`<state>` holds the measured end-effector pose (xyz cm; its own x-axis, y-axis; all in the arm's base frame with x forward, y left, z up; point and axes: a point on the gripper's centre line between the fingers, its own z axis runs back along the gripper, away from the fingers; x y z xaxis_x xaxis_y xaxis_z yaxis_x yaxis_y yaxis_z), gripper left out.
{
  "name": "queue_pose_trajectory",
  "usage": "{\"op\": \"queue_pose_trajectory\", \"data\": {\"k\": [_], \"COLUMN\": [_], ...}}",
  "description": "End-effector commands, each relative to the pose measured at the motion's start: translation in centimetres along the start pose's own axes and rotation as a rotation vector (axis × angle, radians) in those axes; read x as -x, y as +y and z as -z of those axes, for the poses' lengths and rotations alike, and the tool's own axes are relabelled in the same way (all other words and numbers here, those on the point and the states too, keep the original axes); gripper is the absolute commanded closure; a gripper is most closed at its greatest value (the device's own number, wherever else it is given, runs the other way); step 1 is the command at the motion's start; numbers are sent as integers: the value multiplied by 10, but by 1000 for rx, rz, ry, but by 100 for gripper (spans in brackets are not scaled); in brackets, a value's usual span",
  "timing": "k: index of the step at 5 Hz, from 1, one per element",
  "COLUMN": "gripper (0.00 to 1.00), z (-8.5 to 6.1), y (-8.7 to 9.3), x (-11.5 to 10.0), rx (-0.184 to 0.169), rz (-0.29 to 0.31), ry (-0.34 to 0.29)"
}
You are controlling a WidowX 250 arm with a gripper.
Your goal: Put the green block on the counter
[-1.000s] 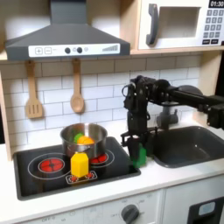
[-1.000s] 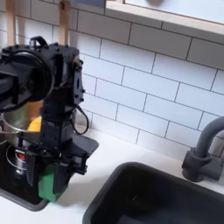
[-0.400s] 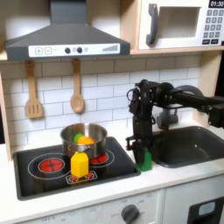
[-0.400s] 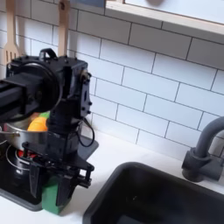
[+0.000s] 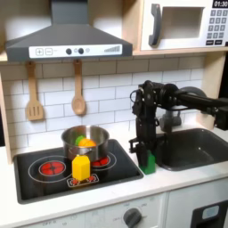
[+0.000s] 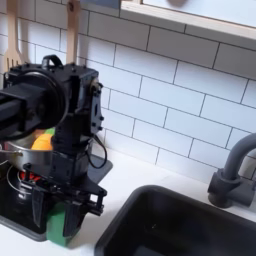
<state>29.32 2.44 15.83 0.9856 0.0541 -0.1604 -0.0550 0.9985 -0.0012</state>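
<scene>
1. The claw points straight down and is clamped on the green block (one finger on each side).
2. The green block sits low at the white counter, between the black stove and the dark sink.
3. A yellow block stands on the stove, in front of a silver pot.
4. A wooden spatula and a wooden spoon hang on the tile wall.
</scene>
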Motion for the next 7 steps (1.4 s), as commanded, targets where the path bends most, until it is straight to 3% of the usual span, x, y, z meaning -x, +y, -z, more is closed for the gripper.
{"op": "queue_pose_trajectory", "data": {"k": [1, 2, 3, 4, 6, 7], "gripper": [27, 0, 0, 0, 0, 0], "z": [1, 1, -3, 4, 3, 5], "y": [1, 1, 4, 8, -1, 4], "x": [-1, -1, 0, -2, 6, 7], "rx": [-1, -6, -27, -29, -27, -25], "rz": [-14, -20, -33, -45, 8, -6], "ry": [-7, -4, -40, 2, 50, 61]}}
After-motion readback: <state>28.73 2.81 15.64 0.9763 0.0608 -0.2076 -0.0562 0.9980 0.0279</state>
